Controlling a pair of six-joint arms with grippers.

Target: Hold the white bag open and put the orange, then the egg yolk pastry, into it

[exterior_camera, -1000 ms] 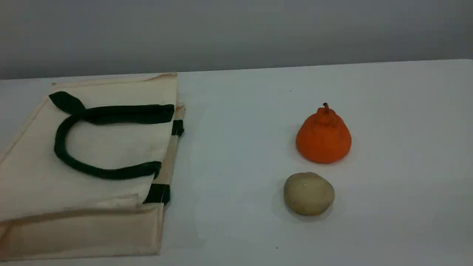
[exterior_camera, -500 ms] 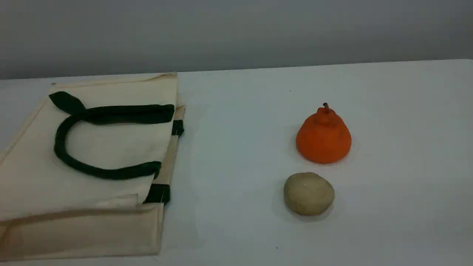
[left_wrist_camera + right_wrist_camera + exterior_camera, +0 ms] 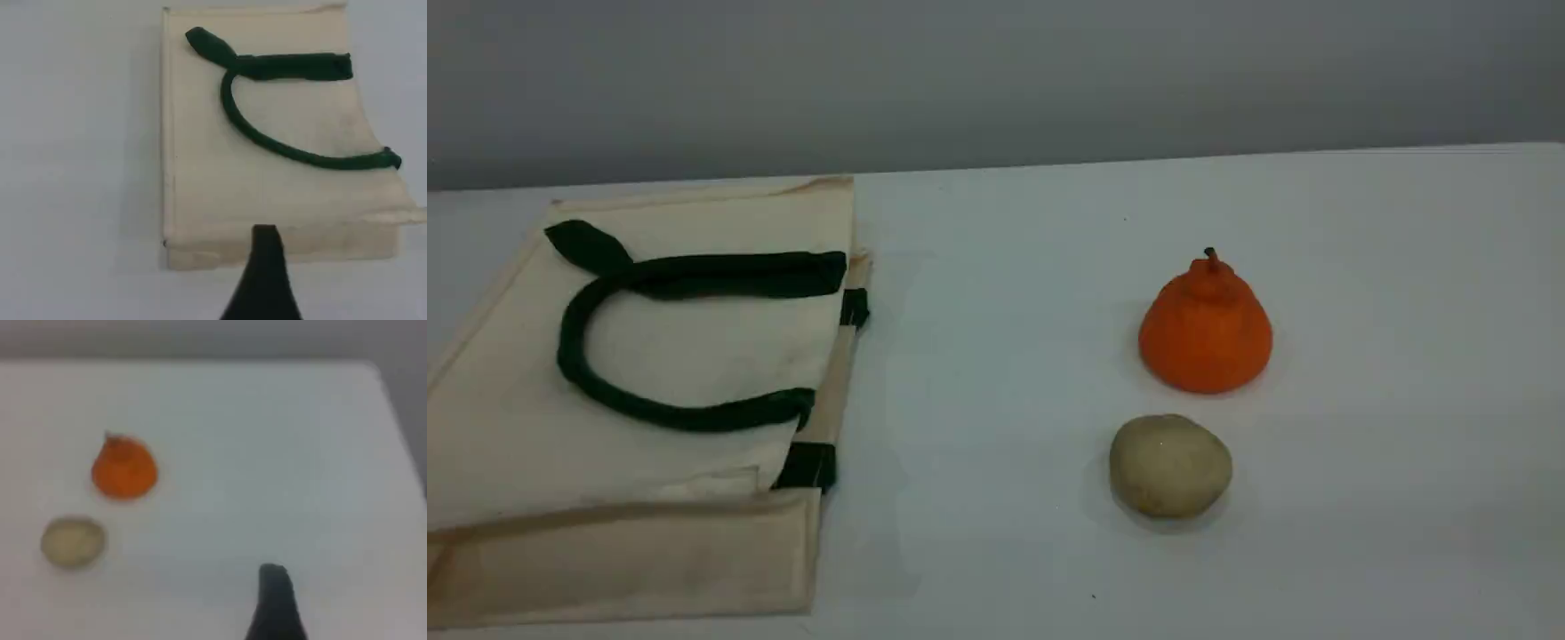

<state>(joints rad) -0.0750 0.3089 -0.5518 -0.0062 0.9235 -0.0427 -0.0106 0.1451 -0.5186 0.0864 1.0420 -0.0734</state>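
Note:
The white bag (image 3: 694, 356) lies flat at the table's left, its dark green handle (image 3: 649, 413) looped over the top face. To the right stands the orange (image 3: 1206, 329), stem up, with the egg yolk pastry (image 3: 1170, 466) just in front of it. Neither arm shows in the scene view. In the left wrist view one dark fingertip (image 3: 265, 241) hangs high above the near edge of the bag (image 3: 200, 167). In the right wrist view one dark fingertip (image 3: 273, 581) hovers well right of the orange (image 3: 123, 470) and the pastry (image 3: 73, 541). Both grippers hold nothing.
A pale table (image 3: 1005, 400) carries everything, with a grey wall behind it. The table's far edge runs just behind the bag. Its right edge (image 3: 400, 420) shows in the right wrist view.

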